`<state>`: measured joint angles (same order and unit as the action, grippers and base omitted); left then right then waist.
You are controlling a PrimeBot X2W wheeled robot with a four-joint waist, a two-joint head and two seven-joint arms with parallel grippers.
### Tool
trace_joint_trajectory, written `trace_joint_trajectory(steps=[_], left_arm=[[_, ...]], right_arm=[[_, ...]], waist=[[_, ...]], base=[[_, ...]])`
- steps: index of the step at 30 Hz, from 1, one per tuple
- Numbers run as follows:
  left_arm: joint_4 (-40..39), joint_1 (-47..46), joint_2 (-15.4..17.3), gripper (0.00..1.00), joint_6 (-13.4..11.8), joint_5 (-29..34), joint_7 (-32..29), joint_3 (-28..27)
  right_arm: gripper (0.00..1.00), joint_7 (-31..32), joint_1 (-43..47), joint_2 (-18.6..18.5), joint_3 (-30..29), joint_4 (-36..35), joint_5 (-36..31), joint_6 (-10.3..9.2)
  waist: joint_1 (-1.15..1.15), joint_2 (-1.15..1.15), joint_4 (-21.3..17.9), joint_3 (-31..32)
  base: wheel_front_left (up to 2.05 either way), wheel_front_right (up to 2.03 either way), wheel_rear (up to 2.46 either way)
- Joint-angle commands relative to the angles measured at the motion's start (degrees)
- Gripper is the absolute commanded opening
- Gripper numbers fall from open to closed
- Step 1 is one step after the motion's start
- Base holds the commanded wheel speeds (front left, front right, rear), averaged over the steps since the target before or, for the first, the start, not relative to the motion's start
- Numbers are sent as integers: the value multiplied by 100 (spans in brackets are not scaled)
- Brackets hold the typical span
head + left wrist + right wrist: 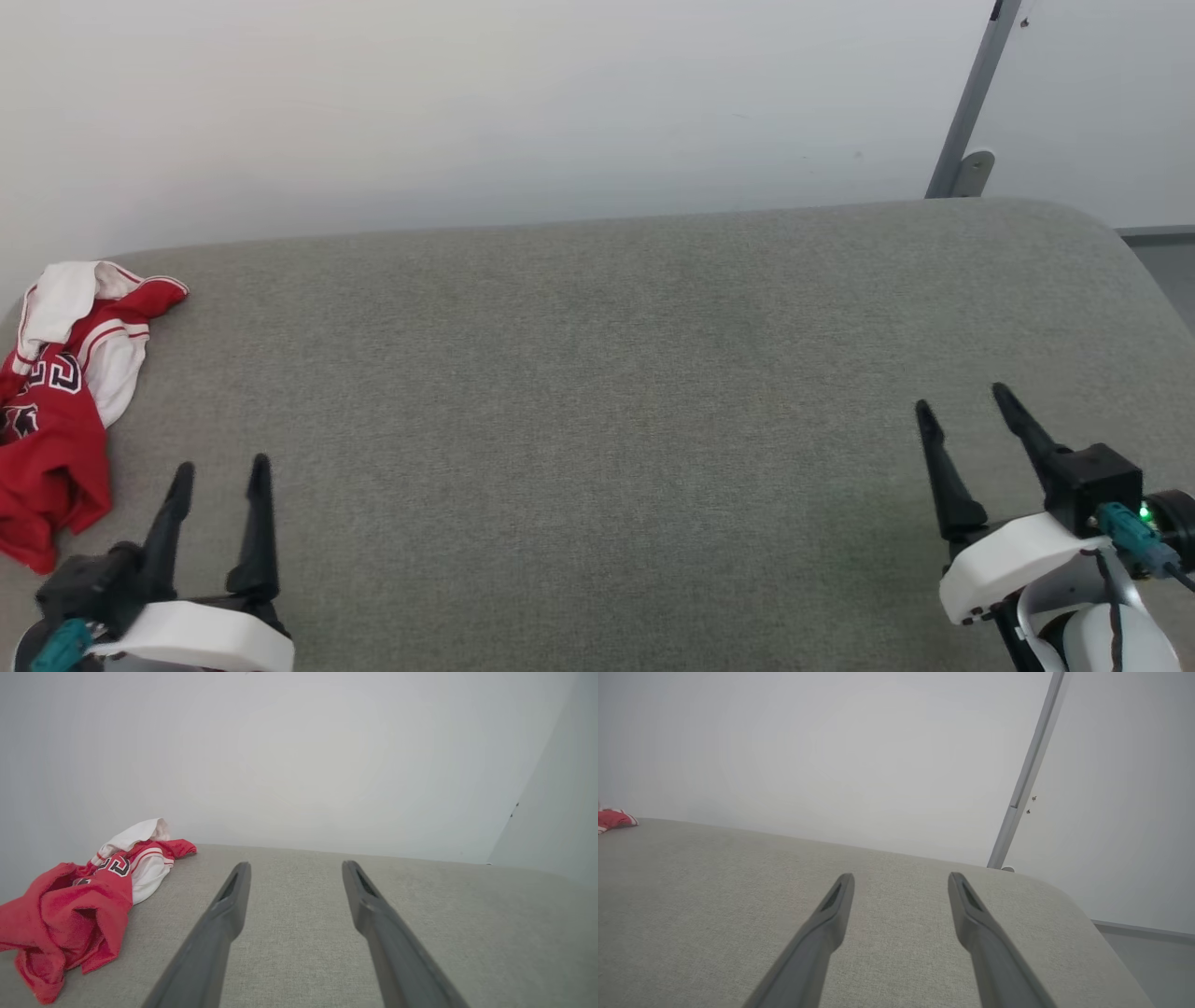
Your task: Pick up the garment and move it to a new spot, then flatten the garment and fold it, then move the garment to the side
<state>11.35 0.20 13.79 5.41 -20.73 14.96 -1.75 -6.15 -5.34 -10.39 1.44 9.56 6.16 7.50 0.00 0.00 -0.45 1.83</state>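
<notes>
The garment (56,411) lies crumpled at the far left edge of the grey fabric surface (597,392). It is red with white panels, striped trim and black-white number print on top. My left gripper (221,469) stands open at the lower left, just right of the garment and apart from it, with nothing between its fingers. The left wrist view shows the garment (79,900) to the left of my left gripper (294,865). My right gripper (962,397) is open and empty at the lower right. In the right wrist view the right gripper (901,877) points at bare fabric, and a scrap of the garment (614,819) shows far left.
A pale wall (467,112) rises right behind the surface. A grey metal post (971,103) leans at the back right corner. The surface rounds off at its right end (1139,271), with floor beyond.
</notes>
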Motion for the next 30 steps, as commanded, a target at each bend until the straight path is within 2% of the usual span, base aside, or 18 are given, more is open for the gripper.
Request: trace_joint_trajectory(steps=[1,9,18,24,30], left_arm=[[23,-7,1,100,-37,-69,3,-49],[136,-105,122,100,-263,-187,-82,-301],[71,-58,183,100,-492,-210,-167,-437],[24,14,188,100,-553,-222,-252,-423],[13,79,153,100,-637,-256,-294,-407]], right_arm=[[100,-42,-35,20,20,-11,29,-2],[100,26,-136,-93,444,15,190,-2],[100,81,-232,-115,883,6,364,-3],[100,143,-286,-170,1227,-50,508,-3],[100,199,-309,-173,1418,-96,615,-3]], waist=[[0,0,24,4],[0,0,464,68],[0,0,1342,182],[0,0,1915,221],[0,0,2348,212]], base=[[0,0,0],[0,0,0],[0,0,0],[0,0,0],[0,0,0]])
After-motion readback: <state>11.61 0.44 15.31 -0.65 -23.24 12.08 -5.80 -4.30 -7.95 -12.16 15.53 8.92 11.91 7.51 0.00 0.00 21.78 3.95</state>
